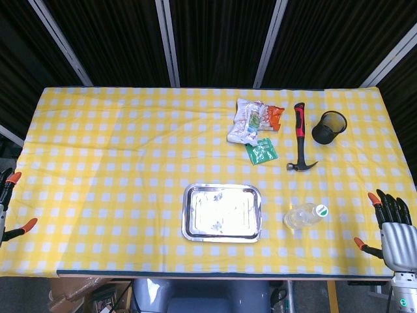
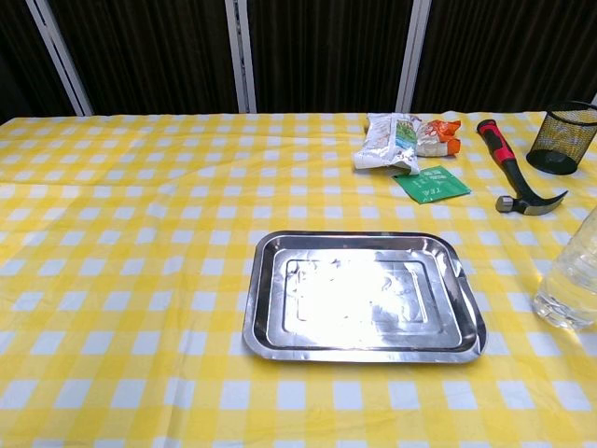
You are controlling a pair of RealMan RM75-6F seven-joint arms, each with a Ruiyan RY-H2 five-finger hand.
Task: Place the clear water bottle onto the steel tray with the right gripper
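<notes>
The steel tray [image 1: 189, 225] [image 2: 261, 327] lies empty near the table's front middle. Just right of it stands the clear water bottle [image 1: 301, 217] with a green and white cap; the chest view shows its body [image 2: 569, 275] cut off by the right edge. My right hand [image 1: 394, 225] hovers off the table's right front corner, to the right of the bottle and apart from it, fingers spread and holding nothing. My left hand [image 1: 8, 205] shows only partly at the far left edge, its orange tips apart and nothing in it. Neither hand appears in the chest view.
Behind the bottle lie a red and black hammer [image 1: 300, 140] [image 2: 513, 177] and a black mesh cup [image 1: 329, 127] [image 2: 562, 138]. Snack packets [image 1: 251, 120] [image 2: 396, 140] and a green sachet [image 1: 262, 151] [image 2: 431, 183] sit behind the tray. A yellow checked cloth covers the table.
</notes>
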